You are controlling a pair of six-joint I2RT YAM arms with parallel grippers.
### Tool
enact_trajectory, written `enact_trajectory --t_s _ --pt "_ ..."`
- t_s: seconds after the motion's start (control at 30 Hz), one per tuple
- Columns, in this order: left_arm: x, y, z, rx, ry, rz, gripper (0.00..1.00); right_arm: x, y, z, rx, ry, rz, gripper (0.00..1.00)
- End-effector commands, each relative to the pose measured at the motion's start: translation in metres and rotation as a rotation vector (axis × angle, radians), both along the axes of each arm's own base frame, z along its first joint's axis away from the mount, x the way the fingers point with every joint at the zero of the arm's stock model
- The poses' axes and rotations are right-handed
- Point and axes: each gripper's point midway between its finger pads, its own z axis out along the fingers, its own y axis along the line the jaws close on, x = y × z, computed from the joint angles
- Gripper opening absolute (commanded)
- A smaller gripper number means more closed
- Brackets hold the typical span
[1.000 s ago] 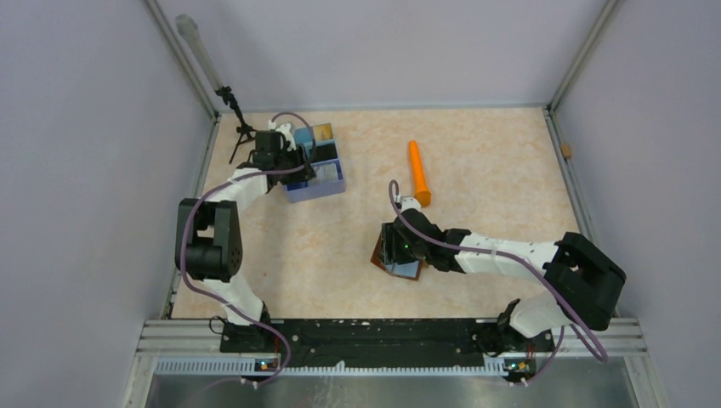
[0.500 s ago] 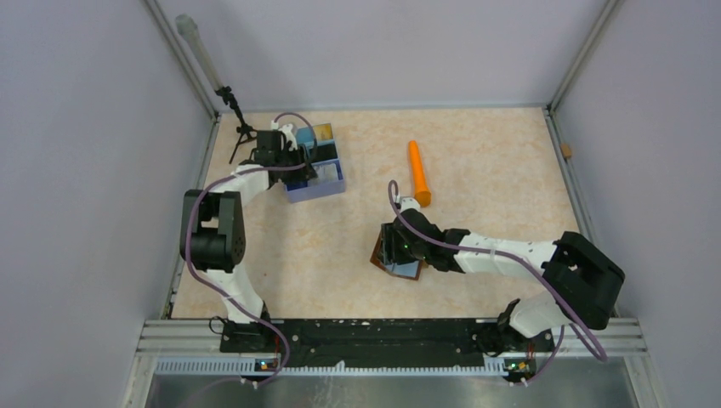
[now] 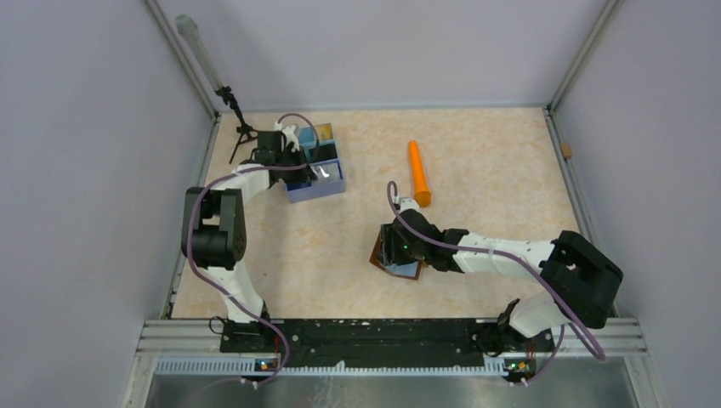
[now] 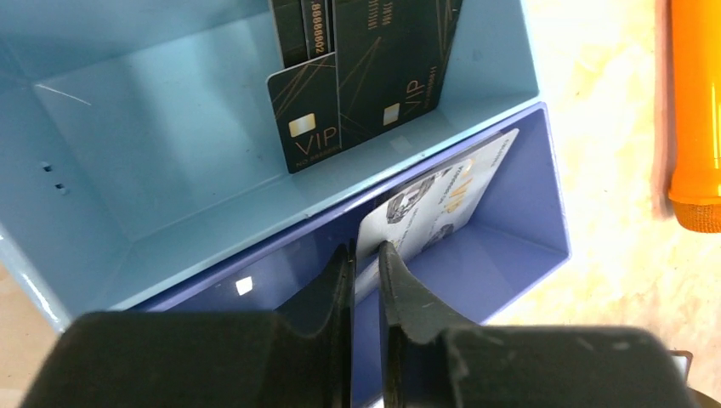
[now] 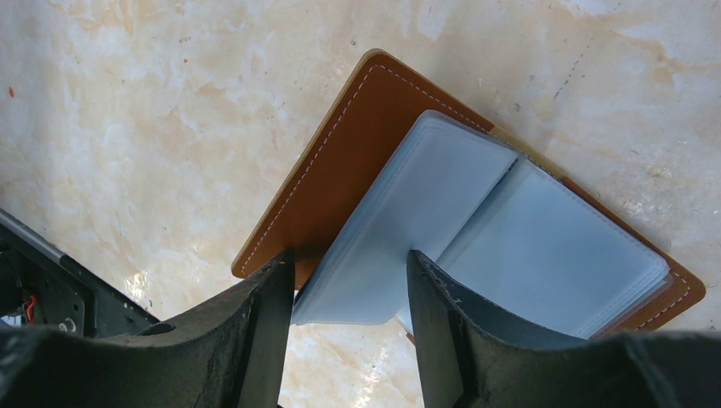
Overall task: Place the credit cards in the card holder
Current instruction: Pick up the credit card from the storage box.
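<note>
Top external view, biggest thing first: what have we got?
— A pale marbled worktop [image 3: 493,144], with the blue tray [image 3: 327,189] in the upper left of the frame and the card holder [image 3: 377,257] just below centre.
— How does the holder lie?
— Open, with its brown leather cover flat on the worktop. The right wrist view shows clear plastic sleeves [image 5: 527,246] fanned over the cover.
— And the right claw?
— The right claw [image 5: 350,263] sits over the holder's lower left edge with its fingers about half open. A corner of the sleeves lies between them.
— The orange thing?
— An orange marker [image 3: 417,172], above and right of the holder and well apart from it (which end is the cap, I can't tell).
— Now the left side.
— In the left wrist view the left claw [image 4: 366,255] is pinched tight on a white card [image 4: 451,191], which stands tilted in the tray's dark blue compartment. Black cards [image 4: 374,76] lean in the light blue compartment beside it, at the top of the frame.
</note>
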Motion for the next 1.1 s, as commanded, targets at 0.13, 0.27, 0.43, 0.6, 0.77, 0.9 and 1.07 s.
enact_trajectory --t_s 0.13,0.27,0.43,0.6,0.77,0.9,1.07 --pt "0.005 0.003 0.037 0.009 -0.113 -0.015 0.04 0.012 0.012 0.017 0.045 -0.037 -0.004 0.51" --pt "0.000 0.001 0.051 0.000 -0.144 -0.034 0.00 0.013 0.013 0.018 0.046 -0.039 -0.003 0.51" --pt "-0.007 0.000 0.072 -0.009 -0.183 -0.043 0.00 0.014 0.015 0.021 0.050 -0.043 -0.001 0.51" --pt "-0.016 0.002 0.095 -0.018 -0.234 -0.012 0.00 0.017 0.019 0.025 0.052 -0.049 0.008 0.51" --pt "-0.028 0.001 0.126 -0.055 -0.303 0.019 0.00 0.019 0.025 0.030 0.063 -0.055 0.021 0.52" --pt "-0.043 -0.002 0.143 -0.096 -0.341 0.025 0.00 0.023 0.027 0.035 0.061 -0.067 0.021 0.55" --pt "-0.069 -0.008 0.161 -0.166 -0.376 0.019 0.00 0.029 0.032 0.047 0.061 -0.100 0.035 0.58"
